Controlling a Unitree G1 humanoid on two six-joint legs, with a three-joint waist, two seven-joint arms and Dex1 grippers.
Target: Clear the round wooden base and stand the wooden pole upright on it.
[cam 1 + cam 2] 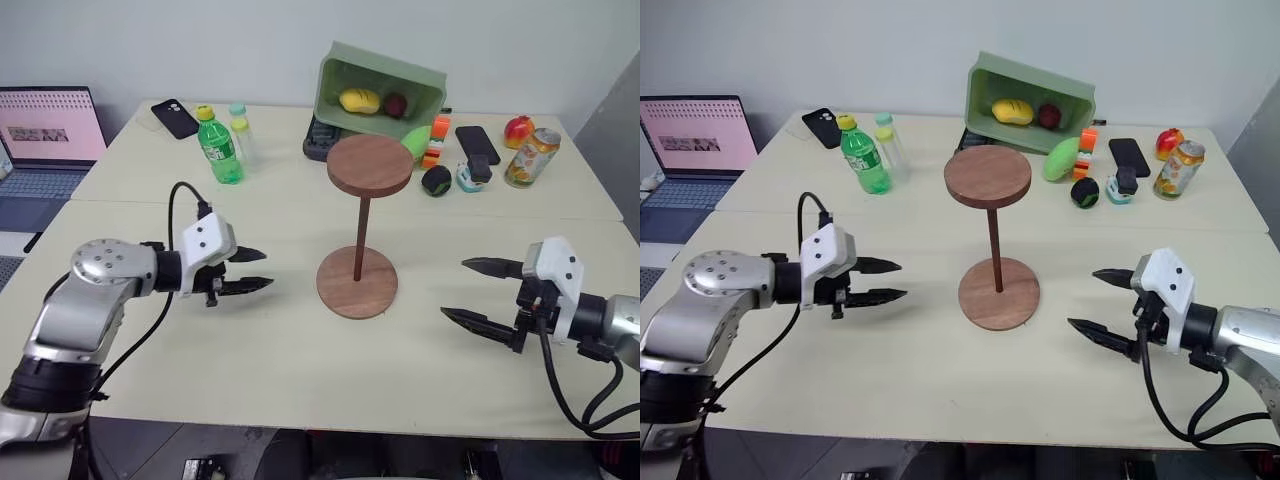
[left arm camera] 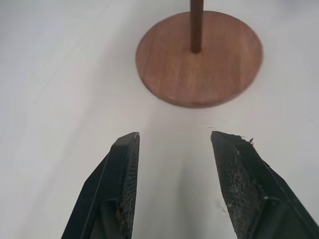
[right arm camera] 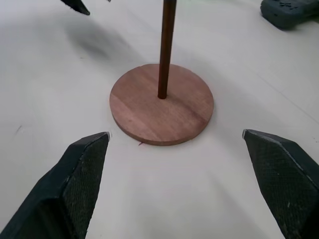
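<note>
Your left gripper (image 1: 257, 270) hovers over the table (image 1: 200, 360) with its two black fingers parted a moderate way and nothing between them. Its tips point toward the round wooden base (image 1: 357, 283), which lies flat on the table a clear gap ahead of them, well apart and untouched. Beyond that gripper, further back on the table, stand a green bottle (image 1: 218, 147) and a clear bottle (image 1: 241, 130), with a black phone (image 1: 175, 118) behind them and a laptop (image 1: 48, 130) off to the outer side.

The wooden pole (image 1: 361, 235) stands upright in the middle of the base, between your two grippers, its fixed disc (image 1: 369, 164) at the top end. Nothing else rests on the base.

Behind the pole a green bin (image 1: 380, 95) lies tipped on its side with a yellow item and a red fruit inside; a second black phone (image 1: 477, 143), an apple (image 1: 518, 128) and a drink can (image 1: 530, 158) sit beyond your right gripper.

Your right gripper (image 1: 470, 291) hangs open wide and empty, fingers aimed at the base, which sits well clear ahead of it.
</note>
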